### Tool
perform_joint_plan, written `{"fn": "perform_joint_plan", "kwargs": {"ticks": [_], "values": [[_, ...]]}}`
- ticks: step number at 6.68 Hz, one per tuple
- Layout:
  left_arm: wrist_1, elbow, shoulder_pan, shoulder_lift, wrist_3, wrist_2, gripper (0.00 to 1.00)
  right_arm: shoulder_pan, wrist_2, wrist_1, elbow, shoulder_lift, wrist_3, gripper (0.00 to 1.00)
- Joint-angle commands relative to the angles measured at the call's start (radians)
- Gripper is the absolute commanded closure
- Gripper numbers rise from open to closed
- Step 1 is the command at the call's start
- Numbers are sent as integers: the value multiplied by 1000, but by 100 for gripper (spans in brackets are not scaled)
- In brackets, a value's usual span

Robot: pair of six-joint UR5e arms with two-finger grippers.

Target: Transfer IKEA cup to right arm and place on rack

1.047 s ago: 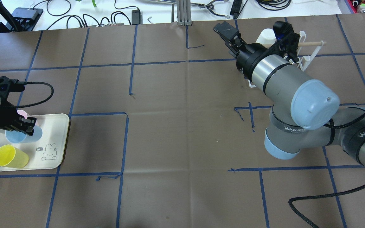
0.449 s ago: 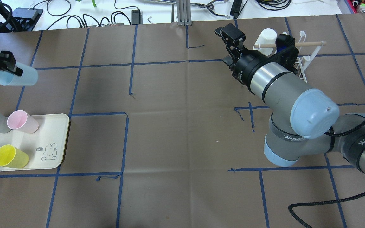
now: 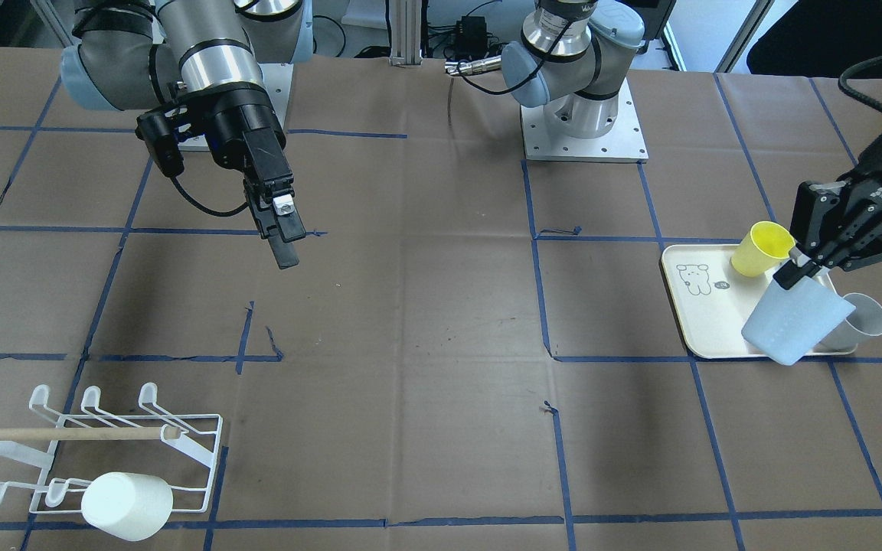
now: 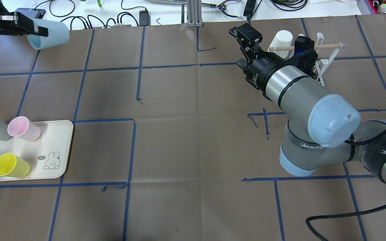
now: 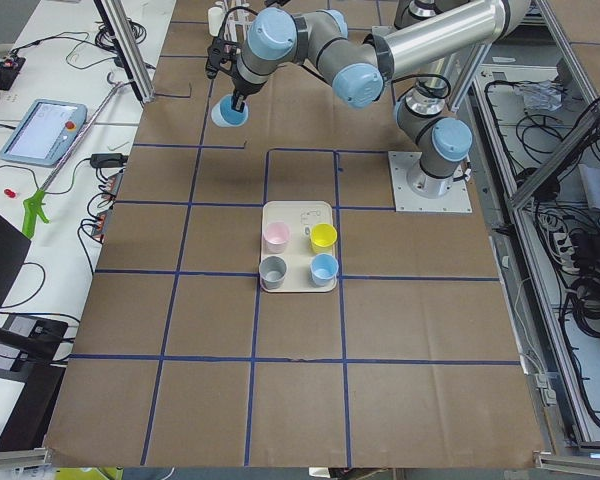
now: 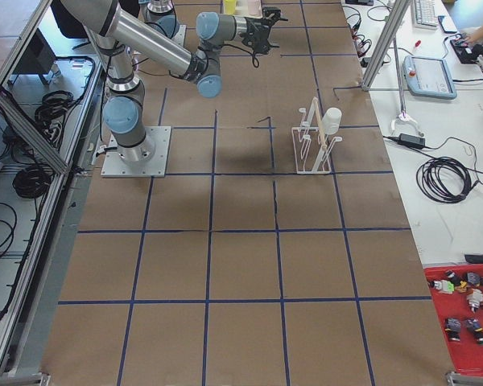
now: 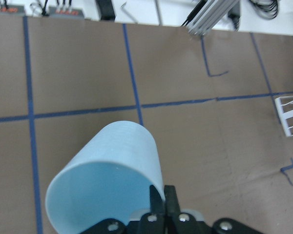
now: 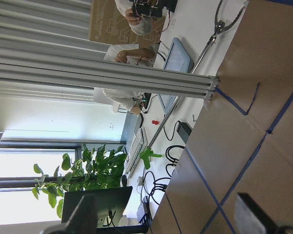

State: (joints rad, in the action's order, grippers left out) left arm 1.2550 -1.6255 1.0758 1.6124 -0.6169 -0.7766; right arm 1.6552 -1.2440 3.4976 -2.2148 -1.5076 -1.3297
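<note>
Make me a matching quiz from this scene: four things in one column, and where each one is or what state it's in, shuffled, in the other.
Things:
1. raised light blue cup
2. white cup
3. yellow cup
4. right gripper

Places or states:
A. on the tray
B. open, holding nothing
C. on a prong of the rack
D. clamped in the left gripper

Pairs: 1-D, 2-C, 3-A, 4-B.

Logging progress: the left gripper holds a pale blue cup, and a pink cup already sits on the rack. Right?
No: the rack holds a white cup, not pink, per the front-facing view. The left gripper does hold the pale blue cup.
</note>
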Motion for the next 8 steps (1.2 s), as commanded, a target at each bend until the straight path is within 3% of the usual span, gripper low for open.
{"fn": "perform_joint_plan", "kwargs": {"ticks": [1,3,4,6,8], "values": [[-260,-109,89,-9,-6,224,100,0,-5,0,3,0,0,0],[-497,-244,195,-23,-6,244,100,0,-5,-2,1,0,-2,0],[-687,-345,225,-11,-4,305,100,0,-5,-2,1,0,-3,0],[-1000,-543,246,3,-3,313,99,0,-6,0,4,4,-20,0],[-1112,-608,277,4,-7,322,99,0,-2,-2,10,4,-171,0]]}}
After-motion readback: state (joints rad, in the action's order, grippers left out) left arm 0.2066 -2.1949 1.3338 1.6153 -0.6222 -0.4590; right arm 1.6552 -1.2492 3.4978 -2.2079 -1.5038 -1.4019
